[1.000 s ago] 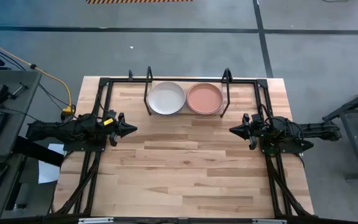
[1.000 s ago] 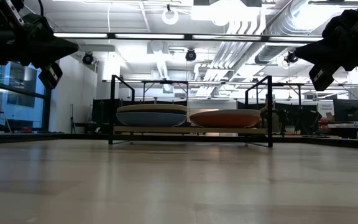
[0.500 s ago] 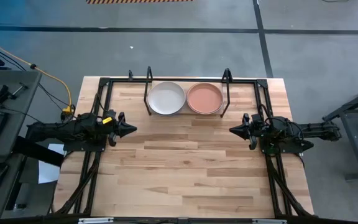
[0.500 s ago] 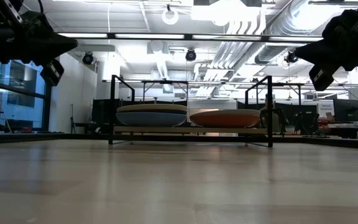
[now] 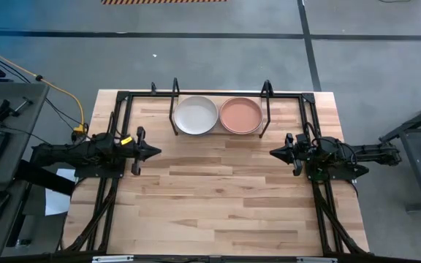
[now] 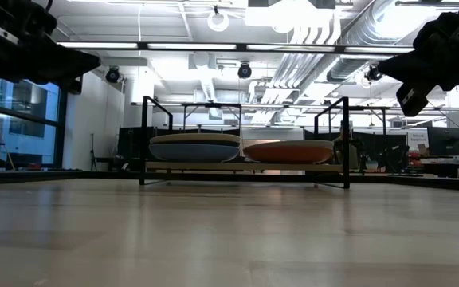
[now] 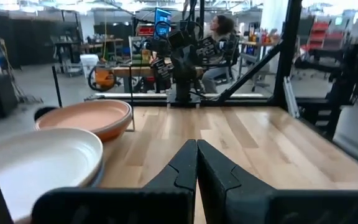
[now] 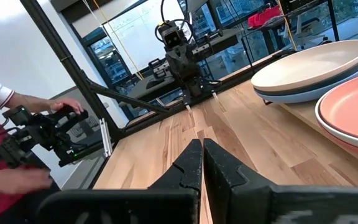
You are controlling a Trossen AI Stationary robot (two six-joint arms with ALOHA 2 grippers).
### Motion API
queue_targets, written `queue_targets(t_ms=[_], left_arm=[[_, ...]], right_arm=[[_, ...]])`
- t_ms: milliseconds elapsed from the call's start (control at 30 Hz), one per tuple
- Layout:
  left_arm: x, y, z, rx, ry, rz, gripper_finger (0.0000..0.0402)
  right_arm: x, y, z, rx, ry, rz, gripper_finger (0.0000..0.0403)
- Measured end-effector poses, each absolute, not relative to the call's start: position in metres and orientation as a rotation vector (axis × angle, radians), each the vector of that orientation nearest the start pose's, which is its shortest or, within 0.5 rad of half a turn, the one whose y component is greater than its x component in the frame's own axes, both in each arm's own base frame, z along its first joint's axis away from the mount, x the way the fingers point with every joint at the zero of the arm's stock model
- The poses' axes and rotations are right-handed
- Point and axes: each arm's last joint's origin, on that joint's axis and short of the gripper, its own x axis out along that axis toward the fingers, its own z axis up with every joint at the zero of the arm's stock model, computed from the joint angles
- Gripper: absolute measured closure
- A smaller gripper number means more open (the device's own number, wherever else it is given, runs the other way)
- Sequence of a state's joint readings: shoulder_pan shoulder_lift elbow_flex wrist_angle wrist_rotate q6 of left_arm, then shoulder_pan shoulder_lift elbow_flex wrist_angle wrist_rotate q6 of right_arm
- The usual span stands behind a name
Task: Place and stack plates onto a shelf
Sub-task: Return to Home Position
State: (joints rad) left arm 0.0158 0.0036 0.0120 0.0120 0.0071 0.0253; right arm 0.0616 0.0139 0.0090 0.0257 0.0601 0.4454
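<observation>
The shelf stands at the table's far edge, its light board inside black upright loops. Two stacks rest on it side by side. The left stack is topped by a cream plate with a blue plate under it. The right stack is topped by a terracotta pink plate; the rims of the plates beneath it show. My left gripper hovers shut over the table's left side, pointing right. My right gripper hovers shut over the right side, pointing left. Both are empty and nearer than the shelf.
The wide butcher-block tabletop lies bare between and in front of the arms. Black arm-mount frames run along the table's left and right sides. A person's hands work at equipment beyond the near edge; another person sits beyond the right.
My left gripper has turned about its own long axis while staying in the same place and staying shut. The right arm and the plates on the shelf have kept still.
</observation>
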Motion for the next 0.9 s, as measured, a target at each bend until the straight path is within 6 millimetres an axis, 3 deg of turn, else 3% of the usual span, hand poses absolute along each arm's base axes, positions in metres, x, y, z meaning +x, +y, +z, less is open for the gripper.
queue_targets(t_ms=[267,900], left_arm=[[0.0974,0.0014,0.1682,-0.124,-0.018,0.008,0.0401],[0.0977,0.0014,0.1678,-0.128,-0.012,0.008,0.0401]], right_arm=[[0.0979,0.0043,0.168,0.447,-0.02,0.006,0.0403],[0.0979,0.0043,0.168,0.447,-0.02,0.006,0.0403]])
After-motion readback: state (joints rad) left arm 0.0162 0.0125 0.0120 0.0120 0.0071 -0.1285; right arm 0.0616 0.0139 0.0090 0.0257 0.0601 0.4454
